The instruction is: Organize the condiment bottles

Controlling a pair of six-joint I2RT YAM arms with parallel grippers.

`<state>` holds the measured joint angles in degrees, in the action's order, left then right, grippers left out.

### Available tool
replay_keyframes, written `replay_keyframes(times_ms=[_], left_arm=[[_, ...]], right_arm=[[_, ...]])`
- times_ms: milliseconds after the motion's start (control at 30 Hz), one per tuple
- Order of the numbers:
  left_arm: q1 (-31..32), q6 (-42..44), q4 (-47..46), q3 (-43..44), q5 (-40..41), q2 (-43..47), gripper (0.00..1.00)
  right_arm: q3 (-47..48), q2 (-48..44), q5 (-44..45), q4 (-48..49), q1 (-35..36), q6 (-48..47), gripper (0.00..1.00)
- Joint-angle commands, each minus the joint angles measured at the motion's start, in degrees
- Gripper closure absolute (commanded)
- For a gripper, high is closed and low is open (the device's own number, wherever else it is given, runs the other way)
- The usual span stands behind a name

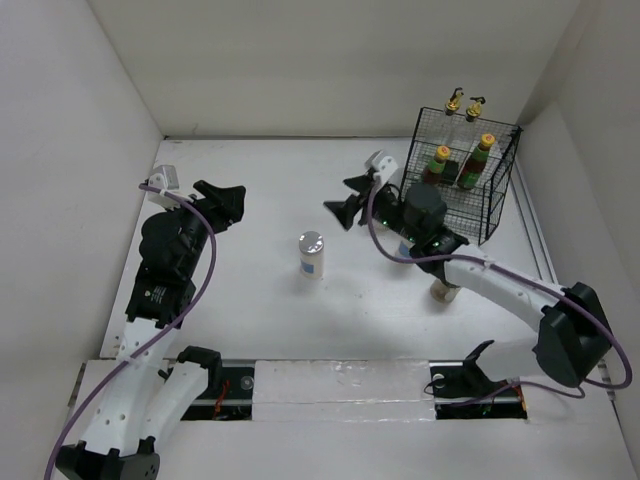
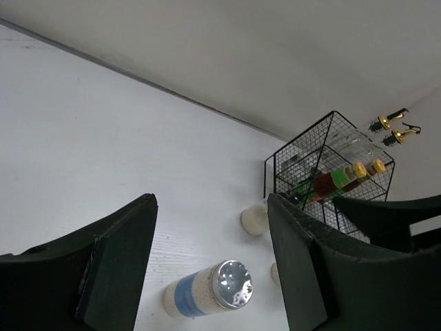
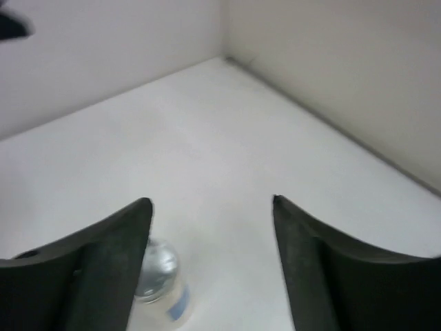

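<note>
A silver-lidded, blue-labelled jar (image 1: 312,254) stands alone at mid-table; it also shows in the left wrist view (image 2: 207,289) and the right wrist view (image 3: 157,279). Two orange-capped bottles (image 1: 438,163) (image 1: 478,158) and two tall clear gold-spouted bottles (image 1: 455,103) stand in the black wire basket (image 1: 497,205). Three short pale jars (image 2: 254,219) (image 1: 443,290) stand by the basket, partly under the right arm. My left gripper (image 1: 225,203) is open and empty, left of the silver-lidded jar. My right gripper (image 1: 345,197) is open and empty, up and right of that jar.
The basket stands at the back right near the right wall. White walls enclose the table on the left, back and right. The right arm's forearm (image 1: 500,285) stretches across the table in front of the basket.
</note>
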<state>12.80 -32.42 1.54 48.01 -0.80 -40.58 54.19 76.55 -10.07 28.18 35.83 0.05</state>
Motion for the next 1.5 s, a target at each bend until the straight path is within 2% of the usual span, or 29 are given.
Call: replay_keyframes(times_ms=[0, 100, 133, 200, 300, 467, 633, 767, 867, 900, 933, 1033, 1167, 1300, 1467], left_arm=[[0.2, 0.3, -2.2, 0.9, -0.3, 0.9, 0.39], [0.2, 0.3, -2.2, 0.9, 0.2, 0.9, 0.39], [0.2, 0.3, -2.2, 0.9, 0.2, 0.9, 0.39], [0.2, 0.3, -2.2, 0.4, 0.2, 1.6, 0.39], [0.2, 0.3, -2.2, 0.4, 0.2, 1.6, 0.39], [0.2, 0.3, -2.9, 0.4, -0.5, 1.6, 0.39], [0.2, 0.3, -2.9, 0.4, -0.6, 0.9, 0.39], [0.2, 0.3, -2.9, 0.4, -0.1, 0.9, 0.39], [0.2, 0.3, -2.9, 0.4, -0.9, 0.9, 0.39], [0.2, 0.3, -2.9, 0.4, -0.9, 0.9, 0.39], [0.2, 0.3, -2.9, 0.4, -0.3, 0.9, 0.39], [0.2, 0.3, -2.9, 0.4, -0.3, 0.9, 0.39], [0.2, 0.3, -2.9, 0.4, -0.4, 0.9, 0.39], [0.2, 0.3, -2.9, 0.4, -1.0, 1.5, 0.39], [0.2, 0.3, -2.9, 0.4, -0.4, 0.9, 0.39]], right_arm=[[0.2, 0.5, -10.8, -0.5, 4.2, -4.6, 0.18], [0.9, 3.0, -9.3, -5.1, 7.7, -5.6, 0.03], [0.9, 3.7, -10.3, -5.9, 8.2, -5.6, 0.01], [0.9, 5.9, -10.9, -7.3, 10.3, -6.2, 0.01], [0.4, 7.9, -4.0, -8.0, 13.4, -7.5, 0.01], [1.4, 13.2, 1.7, -8.0, 13.4, -6.3, 0.01], [3.7, 17.5, 2.2, -6.9, 13.4, -5.2, 0.01], [3.7, 19.2, 6.4, -3.0, 13.4, -2.5, 0.18], [3.2, 20.3, 5.6, 0.8, 13.4, -1.4, 0.4], [3.2, 20.3, 5.6, 0.8, 13.4, -1.4, 0.52], [3.2, 19.6, 5.6, 0.8, 13.4, -1.4, 0.56], [2.5, 15.0, 5.6, 2.0, 13.4, -0.8, 0.61], [0.2, 4.7, 11.6, 2.7, 12.1, -0.8, 0.62], [-1.5, -6.3, 20.2, 4.0, 6.6, -0.8, 0.63], [-2.1, -11.4, 28.1, 2.5, -2.1, -1.5, 0.67]])
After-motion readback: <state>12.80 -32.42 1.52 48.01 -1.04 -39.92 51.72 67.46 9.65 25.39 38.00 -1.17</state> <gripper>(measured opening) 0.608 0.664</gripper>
